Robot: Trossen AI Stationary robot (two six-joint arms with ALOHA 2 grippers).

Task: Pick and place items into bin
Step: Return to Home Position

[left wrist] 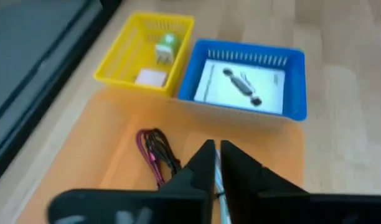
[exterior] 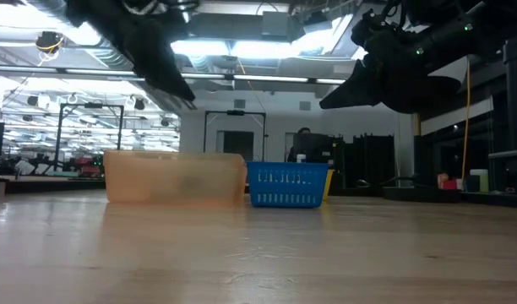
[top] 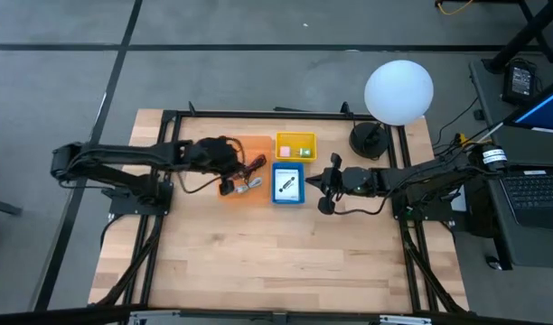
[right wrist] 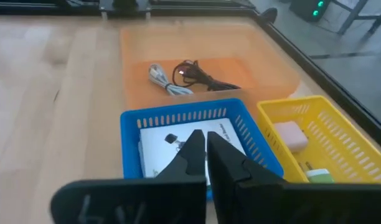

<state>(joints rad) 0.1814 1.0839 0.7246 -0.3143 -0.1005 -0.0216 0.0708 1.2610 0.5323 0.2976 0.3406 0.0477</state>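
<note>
3 bins cluster near the far middle of the wooden table: the orange bin, the blue bin just beside it, and the yellow bin against the blue one's far side. The orange bin holds a bunched red-black cable with a white cable next to it (can't tell if they touch). The blue bin holds a white card with a black mark, lying flat. The yellow bin holds 1 pink piece and 1 green piece, a little apart.

The left gripper hangs above the orange bin, clear of the table (the low view shows both arms raised). Its fingers are pressed together with only a sliver between the tips, holding nothing. The right gripper hovers just beside the blue bin on the right arm's side, fingers also together, empty. A white globe lamp stands at the table's far right corner, and a laptop sits beyond the right edge.
</note>
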